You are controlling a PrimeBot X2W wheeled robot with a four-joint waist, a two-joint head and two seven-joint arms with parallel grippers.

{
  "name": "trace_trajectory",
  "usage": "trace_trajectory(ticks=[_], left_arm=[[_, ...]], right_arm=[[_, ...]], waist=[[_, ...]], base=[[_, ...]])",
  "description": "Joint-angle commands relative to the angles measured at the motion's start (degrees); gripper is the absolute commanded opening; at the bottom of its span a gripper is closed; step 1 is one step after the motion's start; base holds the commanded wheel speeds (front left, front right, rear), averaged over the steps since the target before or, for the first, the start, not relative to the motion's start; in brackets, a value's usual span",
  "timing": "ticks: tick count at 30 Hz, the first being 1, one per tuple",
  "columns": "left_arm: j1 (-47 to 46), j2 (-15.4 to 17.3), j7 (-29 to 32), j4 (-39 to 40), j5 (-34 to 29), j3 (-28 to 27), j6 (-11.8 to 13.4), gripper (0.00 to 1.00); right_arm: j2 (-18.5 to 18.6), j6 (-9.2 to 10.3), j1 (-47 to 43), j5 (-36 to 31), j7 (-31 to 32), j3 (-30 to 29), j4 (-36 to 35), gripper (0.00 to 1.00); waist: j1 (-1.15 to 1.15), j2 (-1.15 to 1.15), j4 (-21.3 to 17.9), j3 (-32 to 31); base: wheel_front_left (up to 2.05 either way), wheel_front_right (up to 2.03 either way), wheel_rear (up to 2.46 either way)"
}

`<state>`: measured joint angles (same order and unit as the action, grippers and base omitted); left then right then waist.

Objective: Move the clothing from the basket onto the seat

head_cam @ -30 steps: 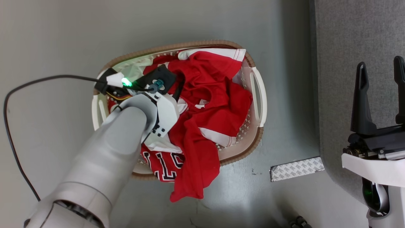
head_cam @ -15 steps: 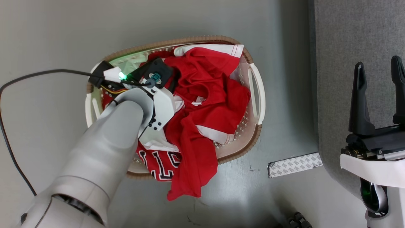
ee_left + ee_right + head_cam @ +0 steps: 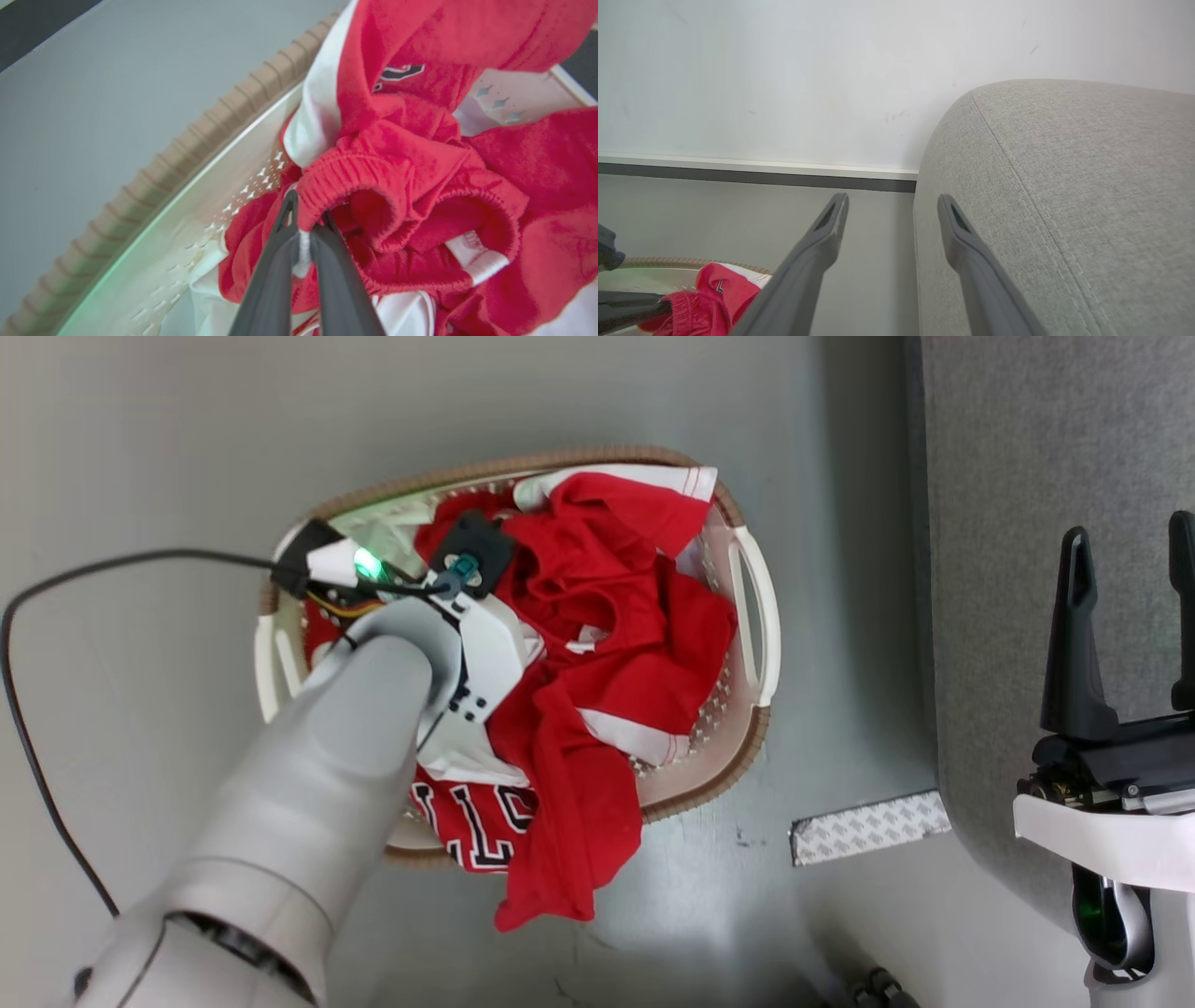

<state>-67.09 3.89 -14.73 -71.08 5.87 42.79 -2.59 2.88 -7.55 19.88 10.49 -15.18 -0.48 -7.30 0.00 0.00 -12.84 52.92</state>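
Observation:
The clothing (image 3: 635, 644), red with white trim, is heaped in the oval white basket (image 3: 597, 457) on the floor, and one red piece hangs over the near rim. My left arm reaches down into the basket's left half, and its wrist covers the fingers in the head view. In the left wrist view my left gripper (image 3: 306, 219) is shut on the gathered waistband edge of the clothing (image 3: 420, 154), pinching a white cord beside the basket (image 3: 224, 121) wall. My right gripper (image 3: 1131, 527) stands open and holds nothing above the grey seat (image 3: 1046, 429), by the seat (image 3: 1064, 186) edge.
A black cable (image 3: 19, 644) loops over the grey floor left of the basket. A patterned strip of tape (image 3: 868, 826) lies on the floor between basket and seat. A white wall with a dark skirting board (image 3: 756, 179) runs behind.
My left gripper has closed on the red waistband, and the cloth around it has bunched up. The right gripper stays open. The head camera shifted slightly.

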Motion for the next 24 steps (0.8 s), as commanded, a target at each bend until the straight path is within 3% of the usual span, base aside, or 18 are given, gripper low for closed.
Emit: trace_trajectory(ticks=[1, 6, 24], left_arm=[[1.48, 0.01, -0.31, 0.48, 1.33, -0.48, -0.09, 0.0], [6.29, 0.24, -0.45, 4.21, 3.17, -1.42, -0.05, 0.0], [35.18, 5.07, -0.43, 32.54, 10.53, -9.04, 3.01, 0.0]], right_arm=[[0.02, 0.12, -0.1, 0.47, 0.04, -0.07, 0.47, 1.0], [0.03, 0.12, 0.02, 0.94, 0.04, -0.18, 2.56, 1.0], [0.08, 0.12, -10.95, 1.23, 0.04, -0.45, 12.39, 1.0]], waist=[[0.0, 0.0, 0.67, -1.42], [0.0, 0.0, 1.89, -6.76], [0.0, 0.0, 7.43, -36.35]], base=[[0.0, 0.0, 0.0], [0.0, 0.0, 0.0], [0.0, 0.0, 0.0]])
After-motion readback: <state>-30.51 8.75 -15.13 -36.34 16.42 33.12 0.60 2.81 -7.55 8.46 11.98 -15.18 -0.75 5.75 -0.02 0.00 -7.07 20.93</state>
